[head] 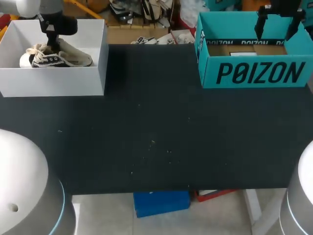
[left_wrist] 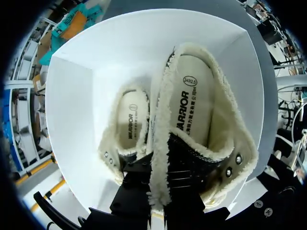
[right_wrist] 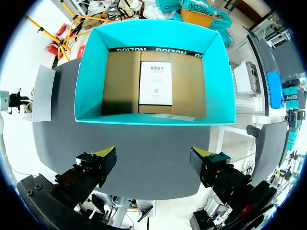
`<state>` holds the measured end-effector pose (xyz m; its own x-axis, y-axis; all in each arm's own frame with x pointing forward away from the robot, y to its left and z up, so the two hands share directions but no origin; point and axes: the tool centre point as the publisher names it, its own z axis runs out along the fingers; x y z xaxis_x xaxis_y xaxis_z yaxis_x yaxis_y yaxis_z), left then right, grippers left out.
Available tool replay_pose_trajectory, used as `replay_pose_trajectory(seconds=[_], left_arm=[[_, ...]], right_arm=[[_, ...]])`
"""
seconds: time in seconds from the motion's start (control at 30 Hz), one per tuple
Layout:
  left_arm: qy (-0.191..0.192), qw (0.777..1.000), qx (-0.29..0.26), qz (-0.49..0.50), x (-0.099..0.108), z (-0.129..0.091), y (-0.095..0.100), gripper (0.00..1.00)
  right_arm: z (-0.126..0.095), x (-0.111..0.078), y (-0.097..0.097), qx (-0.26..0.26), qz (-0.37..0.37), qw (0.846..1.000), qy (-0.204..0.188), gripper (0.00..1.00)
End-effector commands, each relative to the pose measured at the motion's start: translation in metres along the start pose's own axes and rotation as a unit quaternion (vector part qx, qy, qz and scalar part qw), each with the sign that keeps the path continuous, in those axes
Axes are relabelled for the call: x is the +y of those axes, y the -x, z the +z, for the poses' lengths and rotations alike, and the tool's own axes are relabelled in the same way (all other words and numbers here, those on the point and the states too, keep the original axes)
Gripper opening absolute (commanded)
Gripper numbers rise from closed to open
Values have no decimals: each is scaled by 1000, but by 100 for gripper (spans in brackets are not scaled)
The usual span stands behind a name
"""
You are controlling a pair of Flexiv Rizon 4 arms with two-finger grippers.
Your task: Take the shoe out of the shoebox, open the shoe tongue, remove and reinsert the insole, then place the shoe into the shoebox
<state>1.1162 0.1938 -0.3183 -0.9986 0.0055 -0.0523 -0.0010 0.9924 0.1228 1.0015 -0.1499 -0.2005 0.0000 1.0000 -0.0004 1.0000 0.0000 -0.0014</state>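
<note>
My left gripper (head: pixel 51 39) pointed straight down into the white box (left_wrist: pixel 86 96), at the fleece-lined sneaker (left_wrist: pixel 192 120); whether it pinched it, I couldn't tell. My right gripper (right_wrist: pixel 156 153) hung spread above the teal shoebox (right_wrist: pixel 91 72).

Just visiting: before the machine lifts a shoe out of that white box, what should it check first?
1. Fleece-lined black canvas shoe sits in the white cardboard box: ok; a second shoe lies beside it.
2. Left claw is down at that shoe: ok.
3. Left claw's grip is firm: cannot tell.
4. Right claw is out of the way: ok, open, above the turquoise cardboard box.
5. Turquoise box has room: ok, only a white paper sheet inside.
</note>
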Motion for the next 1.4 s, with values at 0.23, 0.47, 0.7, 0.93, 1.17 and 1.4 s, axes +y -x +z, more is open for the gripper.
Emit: replay_pose_trajectory(seconds=[0.23,0.47,0.7,0.93,1.17,1.4], left_arm=[[8,1000,5,-8,-8,-73,15,0],[-21,999,21,-21,-24,-139,7,0],[-46,998,24,-27,-61,-197,-27,0],[-68,996,28,-40,-118,-222,-78,0],[-67,996,39,-35,-173,-209,-128,0],[-77,994,54,-51,-219,-185,-176,0]], right_arm=[[0,0,0,0,0,1000,0,100],[0,0,0,0,0,1000,0,100],[0,0,0,0,0,1000,0,100],[0,0,0,0,0,1000,0,100],[0,0,0,0,0,1000,0,100],[0,0,0,0,0,1000,0,100]])
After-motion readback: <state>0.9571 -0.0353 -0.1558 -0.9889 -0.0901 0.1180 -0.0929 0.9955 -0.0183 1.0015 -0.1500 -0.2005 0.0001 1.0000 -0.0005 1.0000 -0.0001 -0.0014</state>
